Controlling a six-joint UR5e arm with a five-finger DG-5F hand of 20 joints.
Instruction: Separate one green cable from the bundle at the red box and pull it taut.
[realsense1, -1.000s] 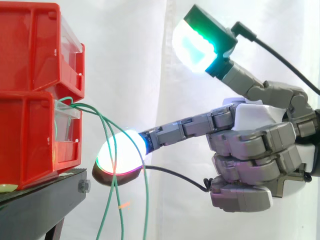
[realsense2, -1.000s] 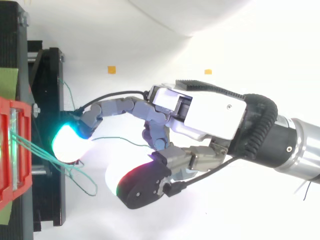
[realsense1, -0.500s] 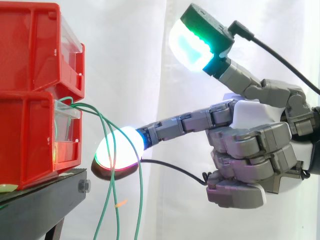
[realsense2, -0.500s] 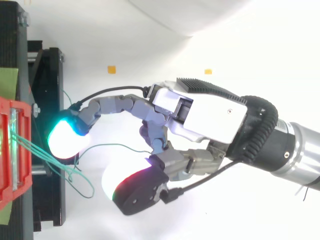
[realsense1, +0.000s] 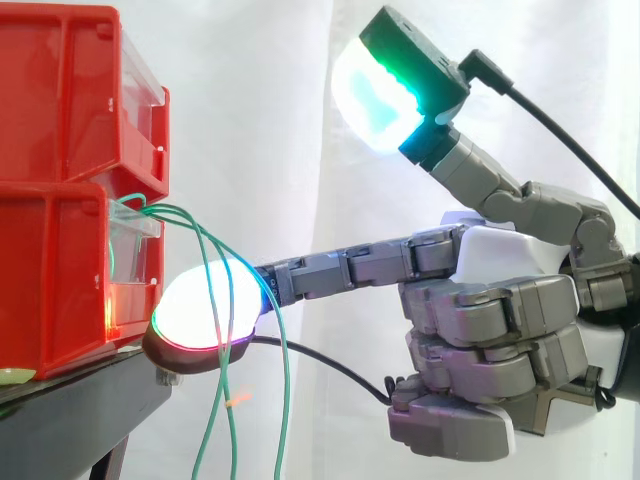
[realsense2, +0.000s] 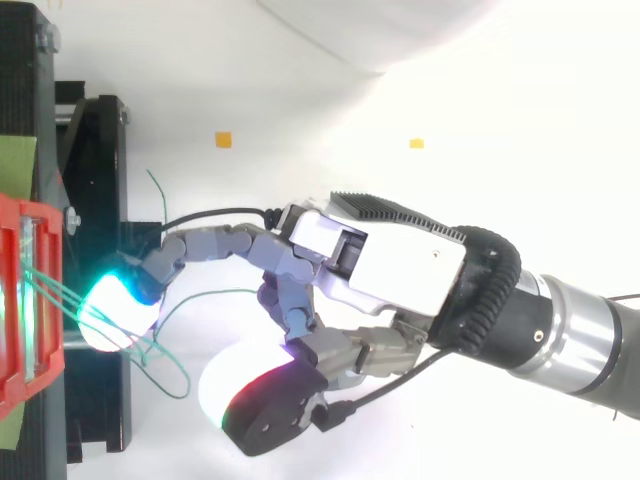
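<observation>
**Operator:** At the front of the lower red box (realsense1: 50, 280), what is the status of the green cables (realsense1: 286, 390)?

**Technician:** The bundle leaves the box's clear front, arcs outward and hangs slack past the edge of the black stand (realsense1: 80, 410). From above, a loose loop (realsense2: 170, 370) lies beside the stand. No strand is taut.

**Operator:** Hand condition?

**Technician:** The hand (realsense1: 500, 300) is spread and pinches nothing. One finger extends straight toward the box, and its glowing pad (realsense1: 205, 310) sits at the strands just in front of the box. The thumb (realsense1: 375, 95) stands raised, well apart from the pad. The other fingers curl against the palm and hold nothing.

**Operator:** Progress?

**Technician:** Early stage, by my judgement. The pad meets the bundle (whether it has one strand apart from the rest cannot be told). The separation, the pinch and the pull are all left to do.

**Operator:** Surroundings?

**Technician:** A second red box (realsense1: 60, 90) is stacked on the lower one. A white curtain (realsense1: 250, 100) hangs behind. The floor (realsense2: 320, 80) is white, with two small orange marks (realsense2: 223, 140).
</observation>
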